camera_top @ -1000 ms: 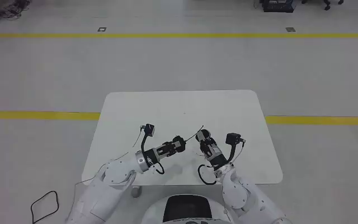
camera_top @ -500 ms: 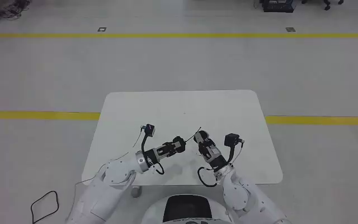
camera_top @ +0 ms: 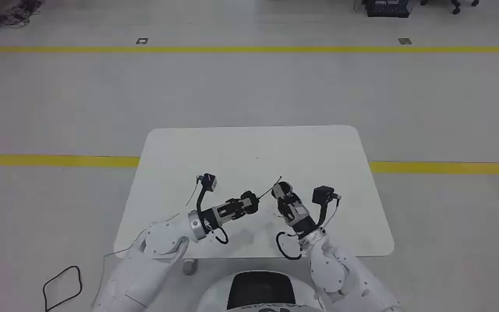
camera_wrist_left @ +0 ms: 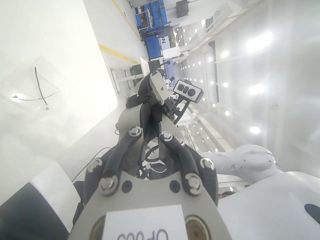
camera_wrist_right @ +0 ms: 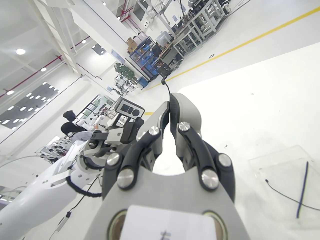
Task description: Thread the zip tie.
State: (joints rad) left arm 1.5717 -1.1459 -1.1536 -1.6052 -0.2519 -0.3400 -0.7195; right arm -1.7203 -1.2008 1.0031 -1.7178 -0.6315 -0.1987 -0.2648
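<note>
Holds thin black plastic zip tie (camera_wrist_right: 166,88) clenched in right gripper (camera_wrist_right: 170,106) above near half of rounded white table (camera_top: 312,148), head poking past the fingertips (camera_wrist_right: 176,109), probably to offer it for threading. Sets left gripper (camera_top: 251,198) just beside, over the same half; cannot tell its grip.
</note>
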